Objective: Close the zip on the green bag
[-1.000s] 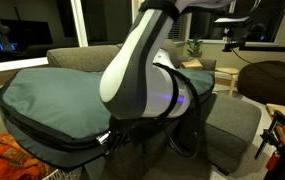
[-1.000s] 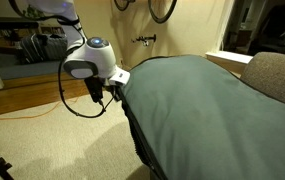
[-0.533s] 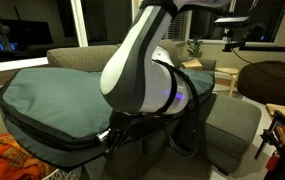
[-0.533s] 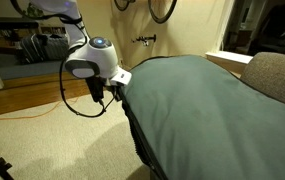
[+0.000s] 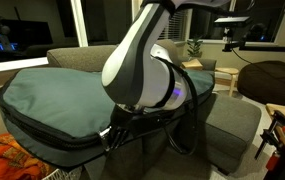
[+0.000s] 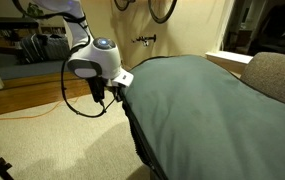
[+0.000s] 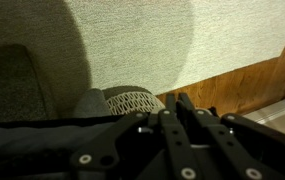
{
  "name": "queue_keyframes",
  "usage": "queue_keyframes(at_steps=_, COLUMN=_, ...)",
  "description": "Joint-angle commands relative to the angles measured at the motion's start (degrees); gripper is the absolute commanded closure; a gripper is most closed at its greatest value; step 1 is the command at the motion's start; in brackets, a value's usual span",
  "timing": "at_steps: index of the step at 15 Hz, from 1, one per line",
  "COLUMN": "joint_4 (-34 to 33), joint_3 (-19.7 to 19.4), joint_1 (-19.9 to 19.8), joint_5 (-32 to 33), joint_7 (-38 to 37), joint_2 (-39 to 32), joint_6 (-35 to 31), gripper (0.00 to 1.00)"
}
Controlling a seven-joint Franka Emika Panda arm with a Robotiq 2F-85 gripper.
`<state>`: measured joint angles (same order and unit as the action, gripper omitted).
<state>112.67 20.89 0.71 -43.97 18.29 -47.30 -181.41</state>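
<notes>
1. The arm fills the centre of an exterior view and has edged slightly rightward since a second ago.
2. The gripper stays low at centre, against the bag's black edge. Its jaws are nearly closed, and whether they pinch anything cannot be told.
3. The green bag lies unmoved across the left and centre.
4. The zip runs along the bag's lower front edge.

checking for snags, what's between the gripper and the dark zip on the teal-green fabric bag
Nothing visible: in both exterior views the gripper sits right at the dark zip edging the teal-green fabric bag.
</notes>
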Motion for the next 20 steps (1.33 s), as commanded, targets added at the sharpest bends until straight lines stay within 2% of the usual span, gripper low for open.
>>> queue_keyframes(at_steps=1, joint_4=-1.23, joint_3=0.47, joint_1=-3.1, joint_5=-0.46, joint_7=0.41, joint_2=-0.46, joint_6=0.73, gripper=0.93)
queue_keyframes(at_steps=13, joint_4=-0.21, joint_3=4.01, joint_1=-8.28, joint_5=-1.03, joint_7=0.87, joint_2=-0.81, joint_6=-0.07, gripper=0.93)
queue_keyframes(at_steps=20, joint_4=1.96, joint_3=8.41, joint_1=-13.26, joint_5=-1.46, joint_7=1.48, joint_2=-1.57, joint_6=-1.97, gripper=0.93)
